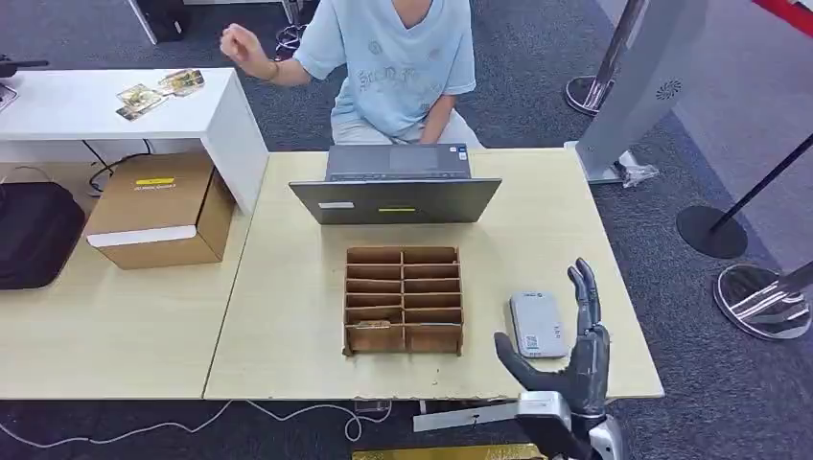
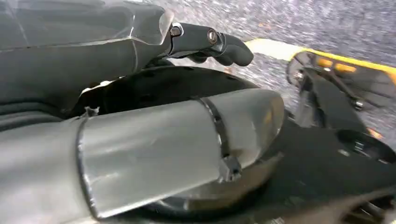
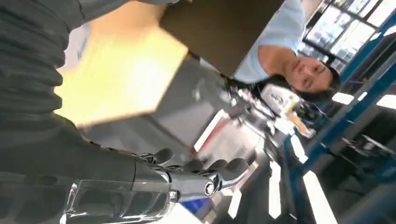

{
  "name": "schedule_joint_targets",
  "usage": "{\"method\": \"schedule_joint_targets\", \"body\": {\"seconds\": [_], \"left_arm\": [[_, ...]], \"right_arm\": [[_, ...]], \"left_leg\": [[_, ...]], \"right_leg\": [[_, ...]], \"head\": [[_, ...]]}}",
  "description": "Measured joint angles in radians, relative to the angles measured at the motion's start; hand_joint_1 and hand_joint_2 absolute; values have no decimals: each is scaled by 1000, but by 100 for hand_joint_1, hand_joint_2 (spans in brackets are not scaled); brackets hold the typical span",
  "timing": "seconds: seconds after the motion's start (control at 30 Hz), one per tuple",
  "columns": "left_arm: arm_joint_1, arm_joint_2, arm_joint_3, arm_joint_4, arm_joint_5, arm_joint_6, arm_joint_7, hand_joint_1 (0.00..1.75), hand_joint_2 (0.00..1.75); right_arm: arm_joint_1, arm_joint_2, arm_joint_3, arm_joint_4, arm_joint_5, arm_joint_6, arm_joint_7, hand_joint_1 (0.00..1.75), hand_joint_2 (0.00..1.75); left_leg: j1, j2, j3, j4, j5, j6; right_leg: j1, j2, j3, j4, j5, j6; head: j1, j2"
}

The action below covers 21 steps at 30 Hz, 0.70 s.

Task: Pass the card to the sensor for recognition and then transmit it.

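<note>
Grey sensor [image 1: 537, 324]: flat on the table [image 1: 288, 364], just right of the cardboard rack [image 1: 404, 299], long axis running away from you. Card [image 1: 369, 325]: apparently in the rack's near-left slot. Right hand [image 1: 573, 345]: raised just right of the sensor, fingers straight, spread, empty. Left hand [image 2: 205, 42]: hangs by the floor, fingers extended.

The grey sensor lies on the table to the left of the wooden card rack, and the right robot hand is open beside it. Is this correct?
Not quite: in the head view the grey sensor lies to the right of the wooden card rack, not the left. The right robot hand is indeed open beside it.
</note>
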Motion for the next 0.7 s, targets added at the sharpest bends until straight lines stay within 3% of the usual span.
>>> {"method": "schedule_joint_targets", "body": {"seconds": [0.07, 0.1, 0.23, 0.4, 0.47, 0.53, 0.63, 0.7], "left_arm": [[3, 2, 0, 0, 4, -2, -11, 0, 0], [3, 3, 0, 0, 7, -2, -12, 0, 0], [4, 8, 0, 0, 20, 0, -14, 0, 0], [7, 14, 0, 0, 6, 19, -19, 0, 0], [11, 7, 0, 0, -3, 34, -21, 0, 0], [16, 0, 2, 0, 9, 39, -18, 0, 0], [17, -5, 8, 0, 4, 43, -5, 0, 0], [16, -5, 8, 0, -3, 43, 9, 0, 0]], "right_arm": [[1, 0, 12, 3, 108, -79, 2, 0, 175], [1, 3, 11, 2, 165, -84, -12, 0, 175], [16, 95, -66, -31, 317, -86, -216, 0, 175], [16, 202, -195, -98, 406, -86, -227, 0, 175], [27, 225, -226, -96, 534, -86, -143, 0, 175], [31, 224, -231, -36, 690, -84, 39, 0, 175], [38, 202, -195, 41, 741, -86, 288, 0, 175], [34, 174, -160, 75, 771, -86, 387, 0, 175]], "left_leg": [[0, 0, 0, 0, 0, 0], [0, 0, 0, 0, 0, 0], [0, 0, 0, 0, 0, 0], [1, 0, 0, 0, 0, 0], [1, 0, 0, 0, 0, 0], [1, 1, 0, 0, 0, 0], [1, 0, -1, 0, 0, 0], [1, 1, 0, 0, 0, 0]], "right_leg": [[0, 0, 0, 0, 0, 0], [0, 0, 0, 0, 0, 0], [0, 0, 0, 0, 0, 0], [1, 1, 0, 0, 0, 0], [1, 0, 0, 0, 0, 0], [1, 1, 1, -1, 0, 0], [1, -1, 1, -1, 0, 0], [1, 1, 1, -1, 0, 0]], "head": [[0, 0], [0, 0], [-1, 0], [0, 0], [0, 0], [0, 0], [0, 0], [0, 0]]}}
